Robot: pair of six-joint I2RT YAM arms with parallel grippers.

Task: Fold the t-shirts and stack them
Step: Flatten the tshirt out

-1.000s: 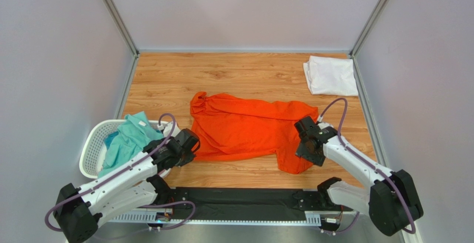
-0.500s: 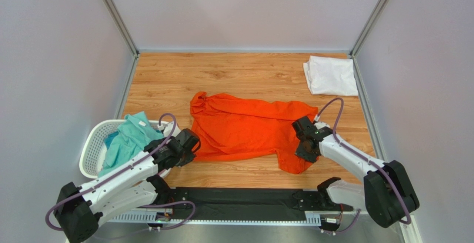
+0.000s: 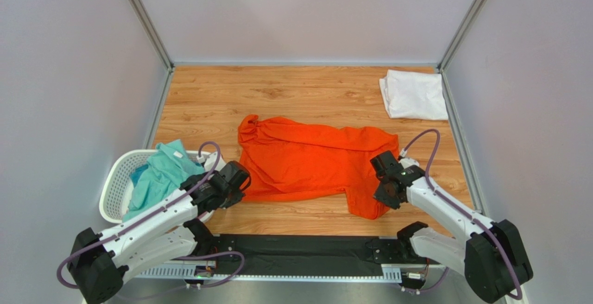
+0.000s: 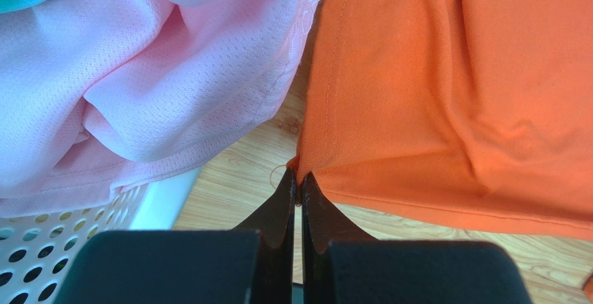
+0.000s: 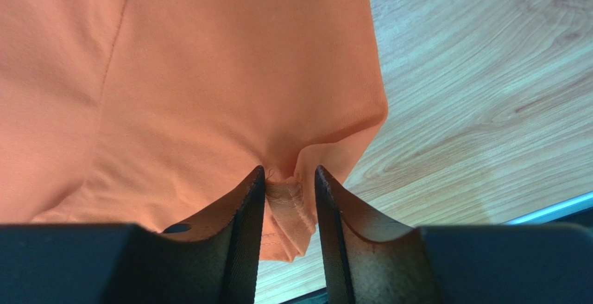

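Bright, even light, soft shadows, no glare; wrist close-ups slightly soft.

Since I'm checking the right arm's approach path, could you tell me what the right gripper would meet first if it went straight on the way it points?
The right gripper would meet the orange t-shirt: a fold of it already sits between the fingers.
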